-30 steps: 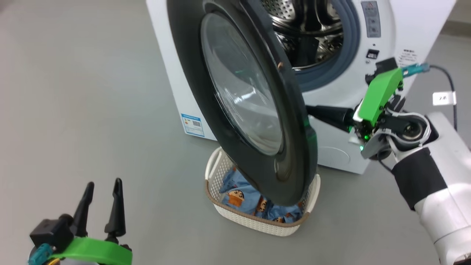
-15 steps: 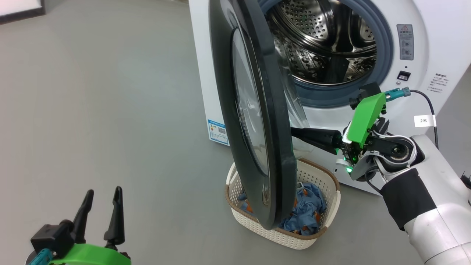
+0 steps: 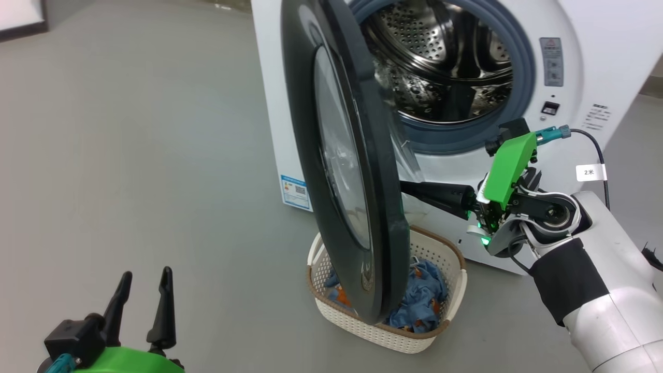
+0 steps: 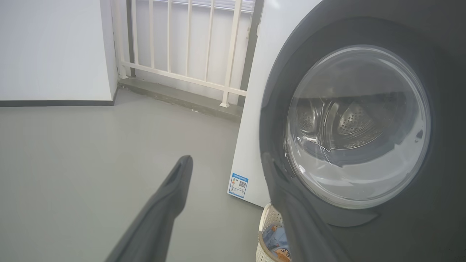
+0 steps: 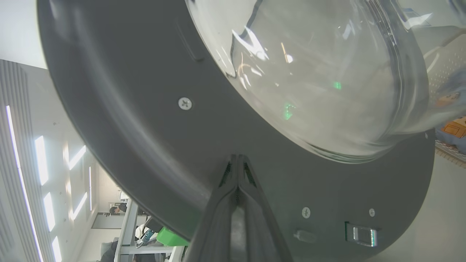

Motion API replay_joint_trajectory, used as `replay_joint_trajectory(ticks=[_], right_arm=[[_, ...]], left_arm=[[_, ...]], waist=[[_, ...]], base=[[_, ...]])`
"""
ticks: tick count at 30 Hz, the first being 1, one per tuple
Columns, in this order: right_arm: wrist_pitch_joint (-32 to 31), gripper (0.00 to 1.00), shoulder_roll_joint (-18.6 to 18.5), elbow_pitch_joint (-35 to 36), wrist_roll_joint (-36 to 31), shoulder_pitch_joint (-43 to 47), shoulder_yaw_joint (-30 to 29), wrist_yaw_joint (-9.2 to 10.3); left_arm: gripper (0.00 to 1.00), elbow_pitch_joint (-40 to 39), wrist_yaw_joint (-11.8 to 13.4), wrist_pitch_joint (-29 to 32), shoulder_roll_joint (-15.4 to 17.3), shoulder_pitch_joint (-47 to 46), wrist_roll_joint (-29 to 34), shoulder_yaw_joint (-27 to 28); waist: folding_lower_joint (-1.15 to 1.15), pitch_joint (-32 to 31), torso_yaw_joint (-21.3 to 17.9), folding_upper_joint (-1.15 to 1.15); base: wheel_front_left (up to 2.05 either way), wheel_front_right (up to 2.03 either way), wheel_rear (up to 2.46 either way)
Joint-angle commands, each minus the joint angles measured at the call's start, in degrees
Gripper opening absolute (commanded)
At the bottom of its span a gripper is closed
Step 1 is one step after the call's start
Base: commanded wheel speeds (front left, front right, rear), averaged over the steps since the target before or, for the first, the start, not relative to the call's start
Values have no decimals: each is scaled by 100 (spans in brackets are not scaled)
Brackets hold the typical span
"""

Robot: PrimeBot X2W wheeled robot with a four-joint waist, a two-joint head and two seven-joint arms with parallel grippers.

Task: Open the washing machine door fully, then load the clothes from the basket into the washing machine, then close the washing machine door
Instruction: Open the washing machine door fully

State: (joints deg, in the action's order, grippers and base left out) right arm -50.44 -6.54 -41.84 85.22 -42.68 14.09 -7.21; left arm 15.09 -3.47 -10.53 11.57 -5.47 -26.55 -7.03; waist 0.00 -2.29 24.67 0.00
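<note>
Our right fingers (image 5: 222,203), closed and empty against the inner rim of the washing machine door (image 3: 342,155), have pushed it wider than a second ago, so we judge loading near, with our left fingers (image 3: 164,300) spread idle and the clothes (image 3: 422,295) in the basket (image 3: 440,324) below the right ones.

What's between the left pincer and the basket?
Bare grey floor, in the head view, separates the left pincer from the basket.

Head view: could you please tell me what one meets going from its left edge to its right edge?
In order: left gripper → washing machine door → right gripper → green wrist cover → white cable tag. The basket overlaps the door and the right gripper, so I leave it out.
</note>
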Motion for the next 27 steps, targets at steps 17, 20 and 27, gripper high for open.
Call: replay_joint_trajectory(ticks=[17,20,27], right_arm=[[319,100,-300,1543,-198,668,-77,-28],[534,100,-405,2020,-391,947,-26,-28],[1338,100,-612,2757,-978,1538,-37,-28]], left_arm=[[100,-192,64,-84,143,-91,-121,172],[100,-190,71,-94,136,-81,-140,164],[100,-180,101,-151,111,-33,-183,182]], waist=[[0,-58,-1009,0],[0,-63,-1210,0],[0,-81,-1597,0]], base=[[0,0,0],[0,0,0],[0,0,0]])
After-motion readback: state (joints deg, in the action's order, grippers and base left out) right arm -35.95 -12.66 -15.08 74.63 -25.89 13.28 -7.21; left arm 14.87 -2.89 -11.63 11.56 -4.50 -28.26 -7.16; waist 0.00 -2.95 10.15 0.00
